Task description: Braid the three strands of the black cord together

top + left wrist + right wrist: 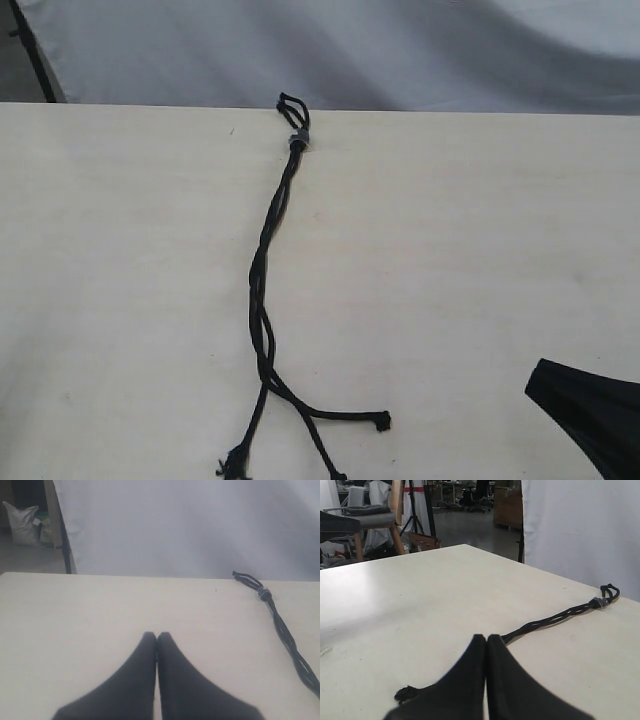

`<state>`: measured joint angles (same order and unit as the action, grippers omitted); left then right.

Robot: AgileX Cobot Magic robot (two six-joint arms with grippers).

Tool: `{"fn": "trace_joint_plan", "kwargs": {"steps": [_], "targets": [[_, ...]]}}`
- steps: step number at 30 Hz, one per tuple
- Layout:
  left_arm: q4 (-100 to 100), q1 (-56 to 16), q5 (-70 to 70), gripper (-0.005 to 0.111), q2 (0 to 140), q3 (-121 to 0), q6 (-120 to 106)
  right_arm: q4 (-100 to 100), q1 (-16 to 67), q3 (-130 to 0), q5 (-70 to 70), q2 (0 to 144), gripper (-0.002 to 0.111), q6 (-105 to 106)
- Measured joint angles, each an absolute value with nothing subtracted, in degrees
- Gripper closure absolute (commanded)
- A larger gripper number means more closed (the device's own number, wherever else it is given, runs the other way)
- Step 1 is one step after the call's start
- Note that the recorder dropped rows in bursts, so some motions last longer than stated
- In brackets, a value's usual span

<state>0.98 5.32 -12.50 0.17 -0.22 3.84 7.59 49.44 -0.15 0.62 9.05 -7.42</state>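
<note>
The cord (262, 300) lies lengthwise on the table (480, 250), its band (298, 141) at the far edge. The strands (268, 374) are loosely twisted and splay at the near end. The right gripper (486, 639), closed and empty, sits near those loose ends. The left gripper (157, 636), also closed on nothing, is farther off. There's no writing to read.

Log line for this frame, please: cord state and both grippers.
thin black woven cord: braided below small grey band, three strand tips loose | left gripper: shut, empty | right gripper: shut, empty
</note>
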Motion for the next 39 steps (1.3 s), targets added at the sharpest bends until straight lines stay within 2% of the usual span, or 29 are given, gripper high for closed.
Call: {"fn": "trace_joint_plan", "kwargs": {"steps": [3, 11, 15, 23, 39], "targets": [[0.98, 5.32, -12.50, 0.105, 0.17, -0.22, 3.84, 7.50, 46.39, -0.15, 0.62, 7.49, 0.108, -7.42], [0.98, 5.32, -12.50, 0.105, 0.17, -0.22, 3.84, 7.36, 15.69, -0.15, 0.62, 3.57, 0.108, -9.20], [0.98, 5.32, -12.50, 0.105, 0.17, -0.22, 3.84, 7.36, 8.05, -0.15, 1.66, 0.65, 0.108, -9.20], [0.98, 5.32, -12.50, 0.105, 0.17, -0.22, 3.84, 7.36, 6.41, -0.15, 9.61, 0.37, 0.108, -9.20], [1.08, 5.32, -12.50, 0.105, 0.17, -0.22, 3.84, 7.36, 4.48, -0.15, 10.98, 0.37, 0.108, -9.20]]}}
